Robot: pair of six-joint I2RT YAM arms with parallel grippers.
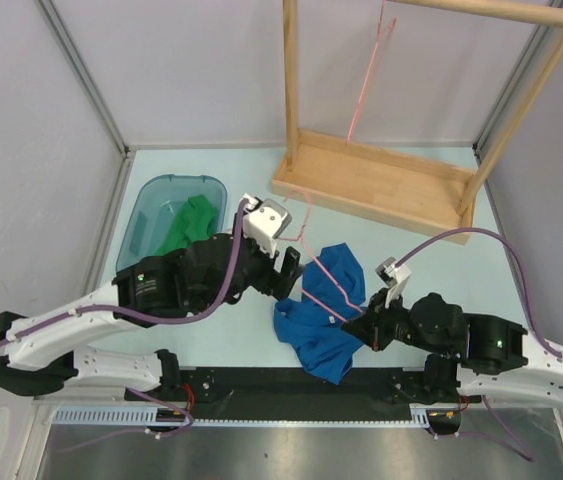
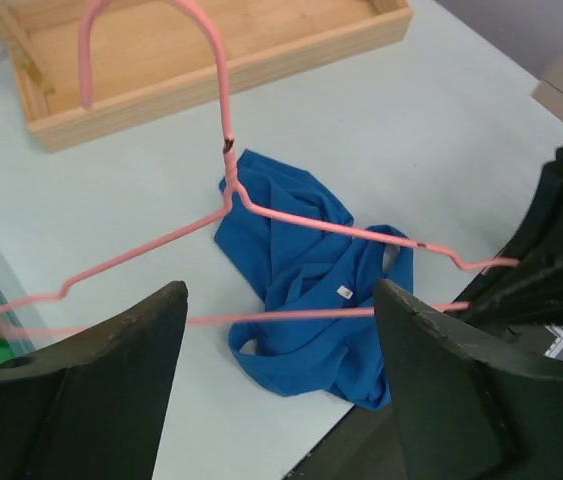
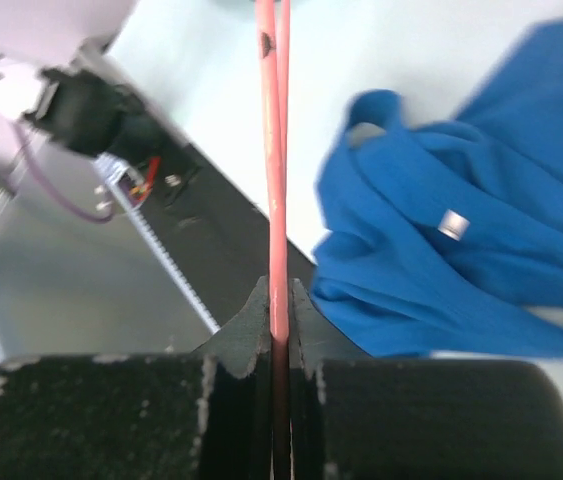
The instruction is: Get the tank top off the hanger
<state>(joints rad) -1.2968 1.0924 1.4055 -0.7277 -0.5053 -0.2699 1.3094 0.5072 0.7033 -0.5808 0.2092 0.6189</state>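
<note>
The blue tank top (image 1: 321,310) lies crumpled on the table near its front edge. The pink wire hanger (image 1: 313,272) is held just above it, hook pointing to the wooden rack. My right gripper (image 1: 363,326) is shut on the hanger's right end; in the right wrist view its jaws (image 3: 279,300) pinch the pink wire (image 3: 274,170) beside the tank top (image 3: 461,260). My left gripper (image 1: 287,270) is open and empty above the hanger (image 2: 301,222) and tank top (image 2: 301,290). I cannot tell whether a strap still loops the wire.
A wooden rack (image 1: 381,185) stands at the back with another pink hanger (image 1: 366,80) on its rod. A teal bin (image 1: 151,205) at the left holds a green garment (image 1: 189,225). The tank top overhangs the table's black front edge (image 1: 261,380).
</note>
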